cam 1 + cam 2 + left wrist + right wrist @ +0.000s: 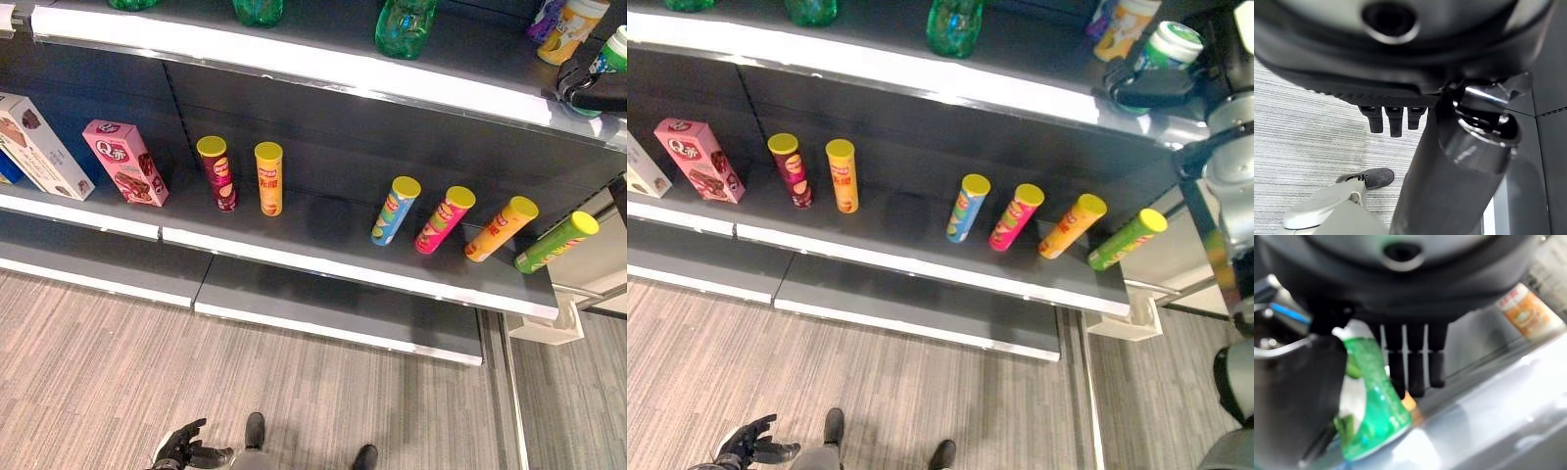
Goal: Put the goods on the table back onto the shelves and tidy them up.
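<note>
Right hand at a green cup on the top shelf; snack tubes lined up on the shelf below.

Lower left, the left hand (pixel 184 448) hangs over the floor, fingers loosely spread, empty. Mid-frame, a pink box (pixel 124 162), then six yellow-lidded tubes (pixel 268 178) stand on the middle shelf (pixel 343 264). Upper right, the right hand (pixel 1151 86) has its fingers around the green cup (pixel 1371 401) on the top shelf (pixel 921 73), beside an orange cup (pixel 1125 27).
</note>
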Controlling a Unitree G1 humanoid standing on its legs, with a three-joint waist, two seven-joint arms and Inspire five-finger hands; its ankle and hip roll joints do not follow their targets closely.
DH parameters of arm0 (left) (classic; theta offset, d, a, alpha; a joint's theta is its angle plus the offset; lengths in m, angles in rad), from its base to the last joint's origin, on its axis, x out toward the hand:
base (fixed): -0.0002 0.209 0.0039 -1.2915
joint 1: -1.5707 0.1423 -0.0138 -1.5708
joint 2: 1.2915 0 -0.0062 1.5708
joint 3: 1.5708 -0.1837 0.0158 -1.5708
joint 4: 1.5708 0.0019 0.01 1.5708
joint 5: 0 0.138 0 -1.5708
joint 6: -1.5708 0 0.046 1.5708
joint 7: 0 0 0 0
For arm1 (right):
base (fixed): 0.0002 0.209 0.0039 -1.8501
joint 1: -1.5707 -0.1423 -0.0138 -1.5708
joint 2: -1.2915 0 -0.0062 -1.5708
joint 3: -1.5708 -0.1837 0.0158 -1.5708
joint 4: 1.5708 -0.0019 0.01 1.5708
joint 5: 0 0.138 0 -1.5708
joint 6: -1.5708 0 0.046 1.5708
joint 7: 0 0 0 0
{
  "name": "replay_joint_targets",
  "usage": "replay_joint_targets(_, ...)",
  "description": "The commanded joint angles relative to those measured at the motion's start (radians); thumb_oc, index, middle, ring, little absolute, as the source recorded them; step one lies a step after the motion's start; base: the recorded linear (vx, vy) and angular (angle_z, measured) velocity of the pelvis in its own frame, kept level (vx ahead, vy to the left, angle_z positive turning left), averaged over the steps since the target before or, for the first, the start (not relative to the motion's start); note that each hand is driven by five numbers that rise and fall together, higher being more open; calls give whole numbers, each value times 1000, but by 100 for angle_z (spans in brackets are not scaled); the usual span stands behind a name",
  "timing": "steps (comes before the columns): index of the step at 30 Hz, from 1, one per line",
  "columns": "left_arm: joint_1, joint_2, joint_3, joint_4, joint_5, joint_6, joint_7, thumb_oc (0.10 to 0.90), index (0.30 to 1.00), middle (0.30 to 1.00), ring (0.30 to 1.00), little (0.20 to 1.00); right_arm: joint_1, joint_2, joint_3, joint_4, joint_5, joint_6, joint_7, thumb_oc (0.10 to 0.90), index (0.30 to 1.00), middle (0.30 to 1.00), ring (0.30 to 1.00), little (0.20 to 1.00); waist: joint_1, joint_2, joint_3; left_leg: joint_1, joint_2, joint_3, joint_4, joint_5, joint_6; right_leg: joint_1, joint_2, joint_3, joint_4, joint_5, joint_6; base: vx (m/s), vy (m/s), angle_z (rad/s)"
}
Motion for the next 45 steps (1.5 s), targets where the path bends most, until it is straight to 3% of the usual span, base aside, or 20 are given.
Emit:
replay_joint_targets(1, -31, 72, -45, -14, 0, -42, 20, 800, 900, 900, 900, 900, -200, -5, 0, 24, 13, -31, -51, 400, 300, 300, 300, 300, 45, -23, -11, 27, 25, 13, 2, -84, -44, 39, -40, 3, 37, -45, 75, 0, 0, 0)
replay_joint_targets(27, -35, 76, -69, -25, 3, -47, 28, 800, 900, 900, 900, 900, -291, 8, 61, 197, -17, -12, -74, 400, 300, 300, 300, 300, 56, -23, -4, 20, 22, -8, 2, -85, -45, 52, -31, -15, 30, -56, 71, 2, -2, 1)
replay_joint_targets(45, -33, 69, -76, -21, 2, -43, 28, 800, 900, 900, 900, 900, -296, 18, 63, 158, 1, -17, -75, 400, 300, 300, 300, 300, 56, -24, -3, 24, 17, -17, 2, -90, -42, 59, -30, -20, 35, -62, 68, 5, -4, 2)
